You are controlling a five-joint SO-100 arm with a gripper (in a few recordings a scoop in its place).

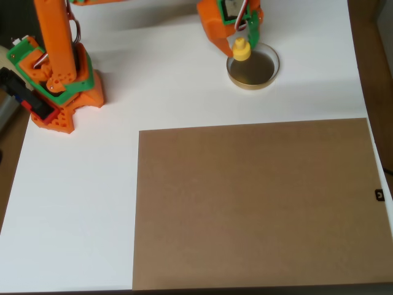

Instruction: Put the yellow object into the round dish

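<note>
Yellow object point(241, 49) seemingly in gripper point(240, 38)

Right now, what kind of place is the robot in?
Probably a hobby or lab workbench. A small orange robot arm stands on a white table beside a plain brown board, and a yellow peg is over a little round dish.

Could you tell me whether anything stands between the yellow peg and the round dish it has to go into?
Nothing visible does. In the overhead view the small bright-yellow plastic peg sits at the orange gripper, over the upper-left rim of the shallow round dish with the golden rim. The dish's grey-brown inside looks bare.
</note>
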